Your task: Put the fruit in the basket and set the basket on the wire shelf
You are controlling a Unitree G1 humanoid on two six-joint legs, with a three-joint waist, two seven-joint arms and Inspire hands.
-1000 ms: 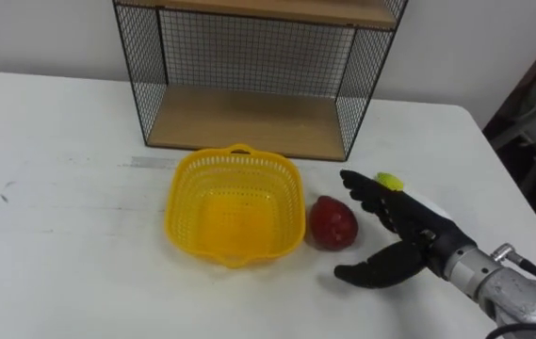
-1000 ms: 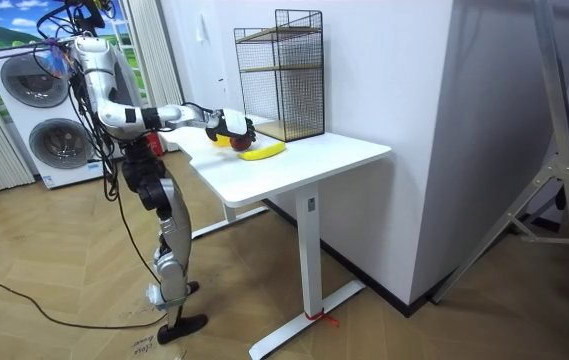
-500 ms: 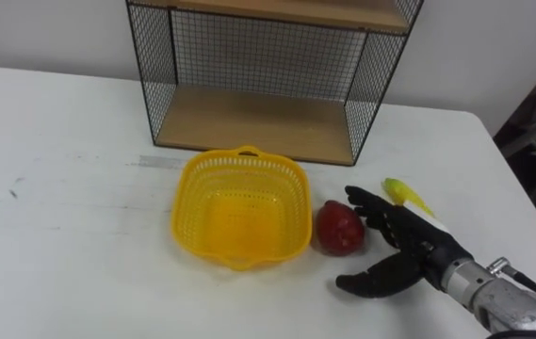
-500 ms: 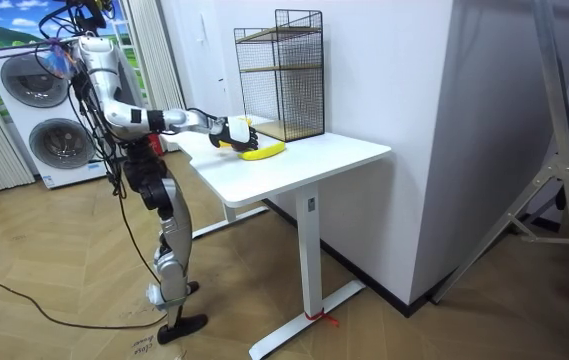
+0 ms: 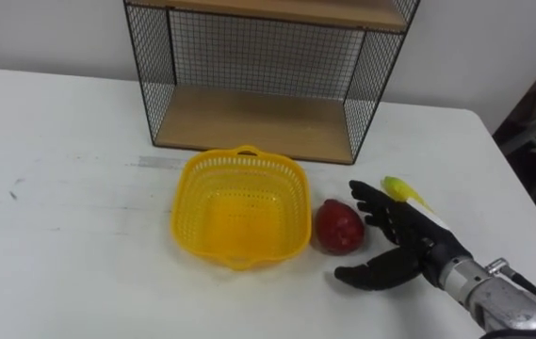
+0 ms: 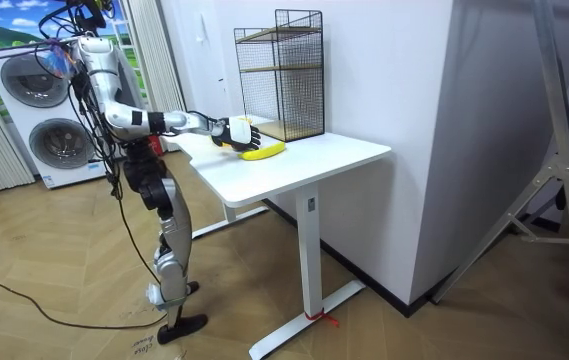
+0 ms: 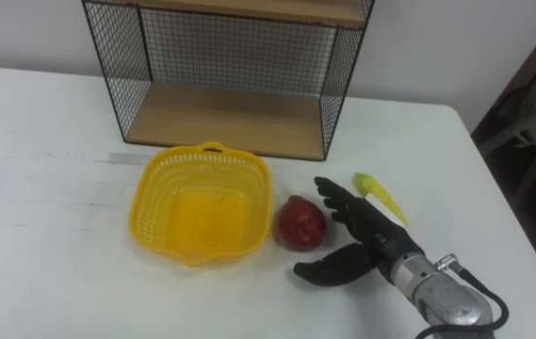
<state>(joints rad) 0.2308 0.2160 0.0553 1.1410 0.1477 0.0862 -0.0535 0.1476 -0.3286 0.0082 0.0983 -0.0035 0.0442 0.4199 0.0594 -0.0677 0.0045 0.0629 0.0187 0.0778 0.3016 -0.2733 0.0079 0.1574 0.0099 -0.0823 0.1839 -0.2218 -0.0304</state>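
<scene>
- The red, rounded fruit (image 5: 339, 227) lies on the flat white table (image 5: 60, 235), just right of the basket and outside it.
- A small yellow banana (image 5: 401, 191) lies on the table to the right of the red fruit and a little farther back. It is partly hidden behind the robot's hand.
- The yellow plastic lattice basket (image 5: 194, 179) sits upright on the table with nothing in it. One small handle points to the far side and one to the near side. It is near the front of the shelf but not on it.
- The robot's right hand (image 5: 407, 247) comes in from the lower right and hovers low over the table. Its dark fingers (image 5: 373, 205) are spread straight toward the red fruit and its thumb is held apart on the near side, so the hand grips nothing. The fingertips are just beside the fruit; whether they touch it cannot be told.
- The black wire shelf with wooden boards (image 5: 249, 122) stands at the far edge of the table. Its lower board is bare.
- In the room view the robot stands upright at the table's end on the room view's left, with its right arm stretched out over the tabletop.
- Two white washing machines (image 6: 62, 150) stand behind the robot.
</scene>
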